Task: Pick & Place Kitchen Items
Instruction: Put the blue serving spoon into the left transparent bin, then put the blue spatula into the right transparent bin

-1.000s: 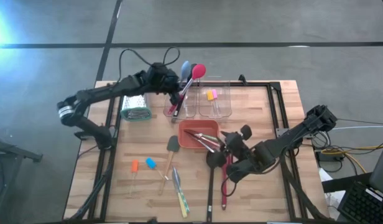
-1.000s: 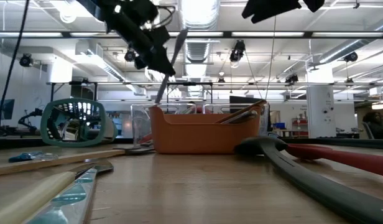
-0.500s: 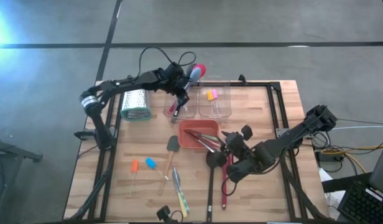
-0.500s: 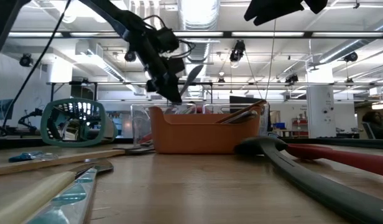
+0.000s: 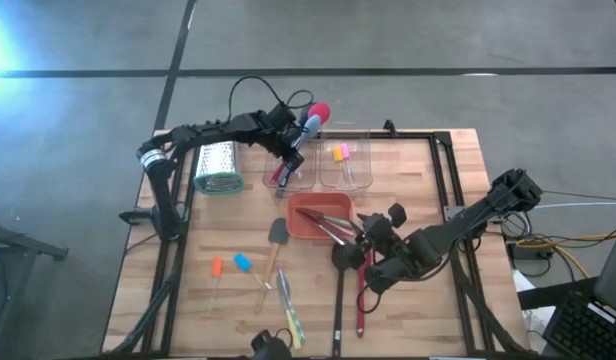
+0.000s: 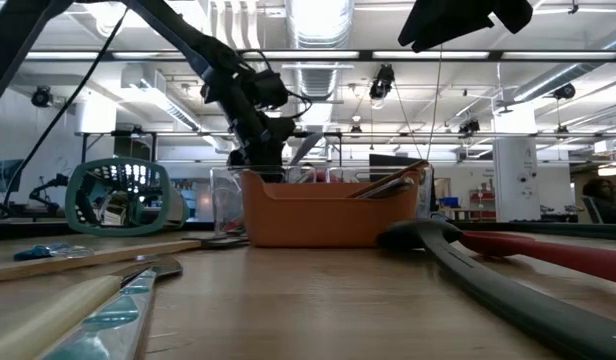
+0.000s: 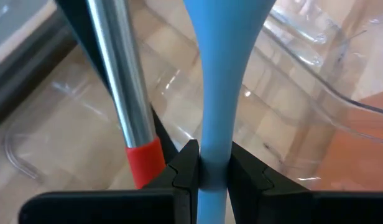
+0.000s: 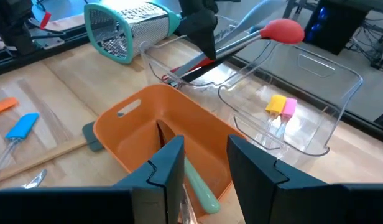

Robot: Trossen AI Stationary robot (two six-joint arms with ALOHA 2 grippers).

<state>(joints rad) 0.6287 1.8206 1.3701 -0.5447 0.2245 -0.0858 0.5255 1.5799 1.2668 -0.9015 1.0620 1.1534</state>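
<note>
Left pincer (image 7: 214,171) pinching the blue spatula (image 7: 219,74) over the clear tub (image 5: 290,168) (red spoon (image 8: 241,38) already inside) — release crooked and it tips out!

A light-blue spatula (image 7: 215,118) stands pinched in the left gripper (image 7: 213,171), beside a red-tipped steel-handled spoon (image 7: 120,93). Red and black long-handled utensils (image 5: 360,290) lie beneath the right gripper (image 5: 373,250).

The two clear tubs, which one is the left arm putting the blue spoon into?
The left tub, beside the grater; the other tub holds only small yellow and pink pieces.
</note>
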